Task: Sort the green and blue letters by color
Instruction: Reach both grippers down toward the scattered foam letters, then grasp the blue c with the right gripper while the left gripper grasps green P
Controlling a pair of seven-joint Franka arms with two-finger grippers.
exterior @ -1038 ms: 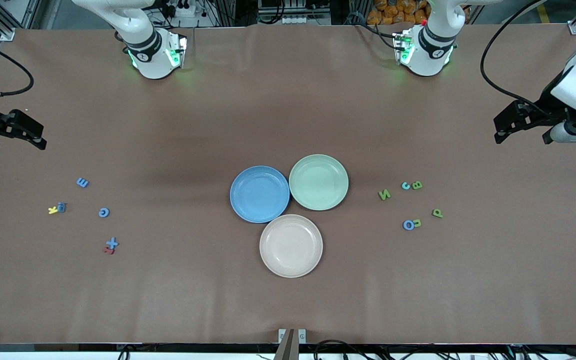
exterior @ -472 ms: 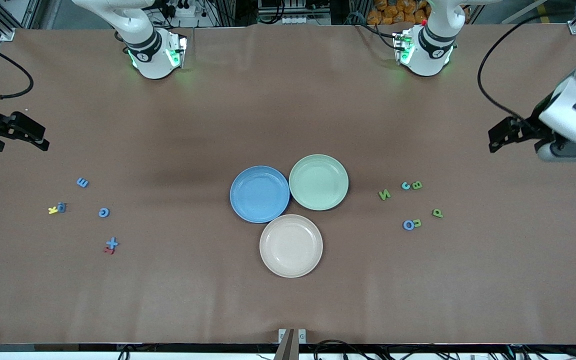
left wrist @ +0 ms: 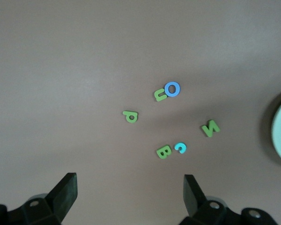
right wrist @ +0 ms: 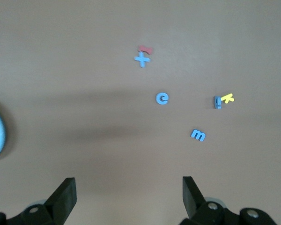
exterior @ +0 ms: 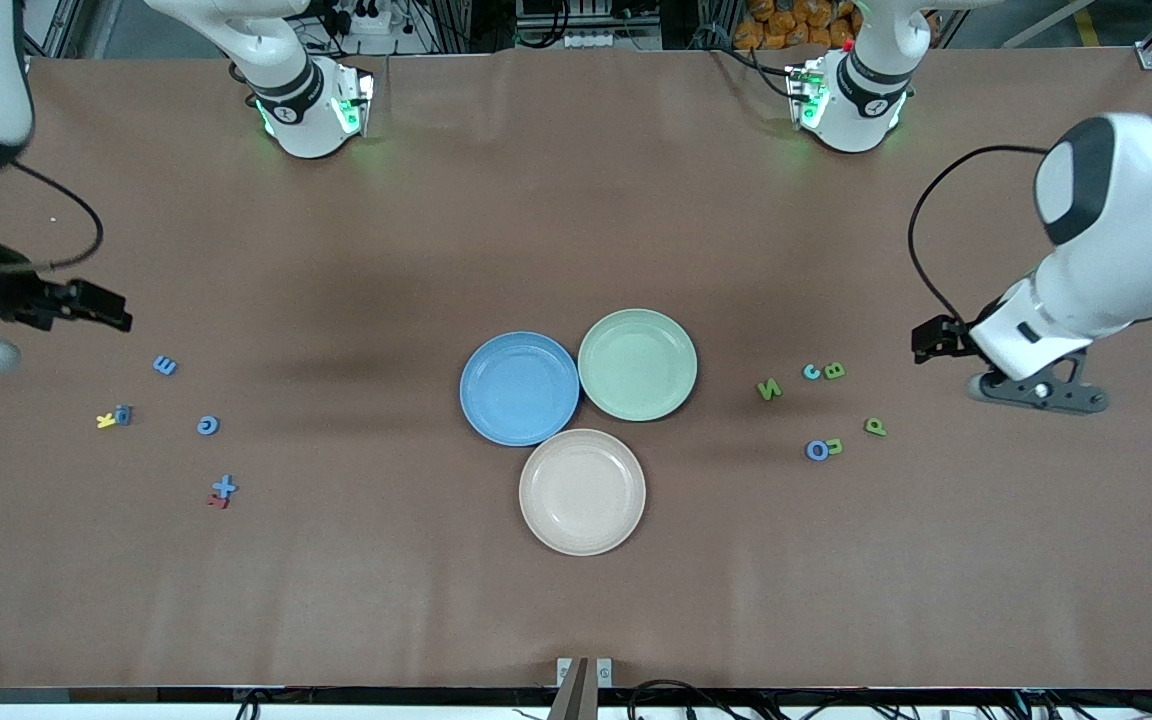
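**Blue and green letters are waiting in two little piles, and both pincers are empty**

The blue and green letters are lying flat on the brown table [exterior: 576, 200], none of them on a plate yet. Toward the left arm's end you are seeing a green N [exterior: 769, 389], a green B [exterior: 834, 371] close beside a light blue C [exterior: 812, 372], a green P [exterior: 875, 427], and a blue O [exterior: 817, 450] touching a small green letter [exterior: 835, 446]. Toward the right arm's end you are seeing a blue m [exterior: 165, 365], a blue c [exterior: 208, 425], a blue plus sign [exterior: 224, 486] touching a red letter [exterior: 217, 501], and a small blue letter [exterior: 123, 414] touching a yellow letter [exterior: 106, 420].

In the middle, the round blue plate [exterior: 481, 390], the round green plate [exterior: 676, 365] and the round cream plate [exterior: 582, 530] are sitting close together, with nothing in them.

Your left gripper [left wrist: 130, 194] is hanging over the table near its pile, fingers spread wide, holding nothing. Your right gripper [right wrist: 129, 197] is hanging over the table near the blue m, fingers spread wide too, holding nothing.

I think you are reaching for a first letter on each side. To do it well, start with letters that are lying alone, like the green P or the blue m. Come straight down, one finger on each side, and squeeze gently, because these pieces are thin and could slide away. Leave the touching pairs for later, and take care not to grab the red or yellow letter by mistake.
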